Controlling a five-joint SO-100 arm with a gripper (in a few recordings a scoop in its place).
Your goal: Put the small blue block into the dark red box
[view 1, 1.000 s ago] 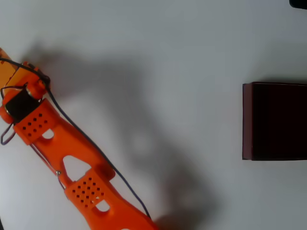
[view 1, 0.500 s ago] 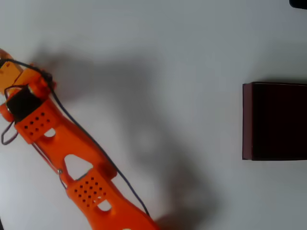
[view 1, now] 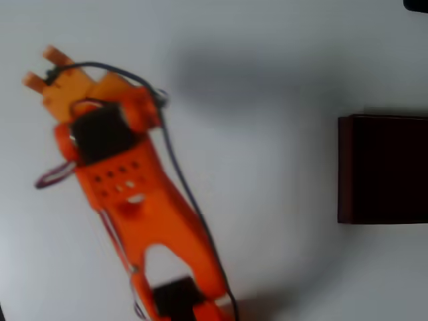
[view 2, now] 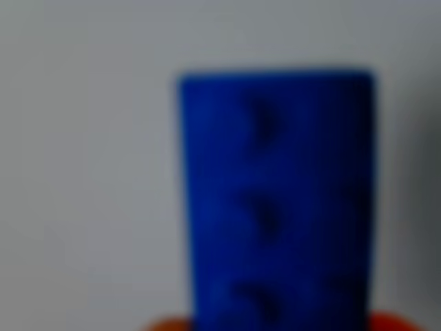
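Wrist view shows the small blue block (view 2: pixel 275 200) blurred, close up, pinched in the orange claw (view 1: pixel 47 67).

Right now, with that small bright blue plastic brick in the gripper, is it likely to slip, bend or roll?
The small bright blue plastic brick looks rigid, so bending seems unlikely. Its flat, straight sides suggest it won't roll. It appears studded, but it might slip; orange gripper parts show only at its base, blurred.

Plain white table (view 1: pixel 267 40), soft grey shadows, dark object (view 1: pixel 416 5) at top-right corner
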